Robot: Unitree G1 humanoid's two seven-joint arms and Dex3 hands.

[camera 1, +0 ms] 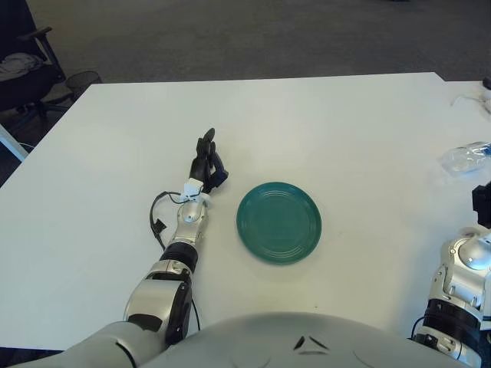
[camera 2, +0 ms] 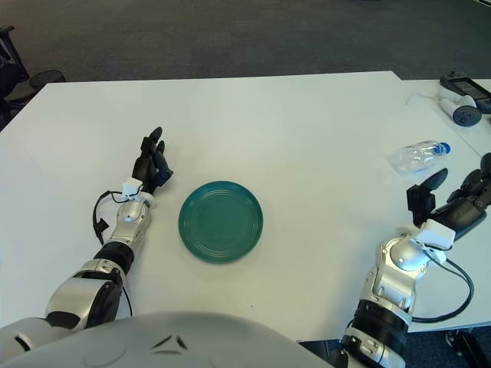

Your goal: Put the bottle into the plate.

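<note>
While a white table (camera 2: 307, 123) fills the view, a green plate (camera 2: 221, 221) sits empty near its front centre. Left of the plate, the robot's left hand (camera 2: 151, 166) lies on the tabletop, fingers loosely extended and holding nothing. At the right edge, the right hand (camera 2: 453, 195) is raised above the surface, its dark fingers spread apart and empty. Just beyond it, the clear plastic bottle (camera 2: 416, 156) lies on its side, blue cap pointing right, well apart from the plate.
</note>
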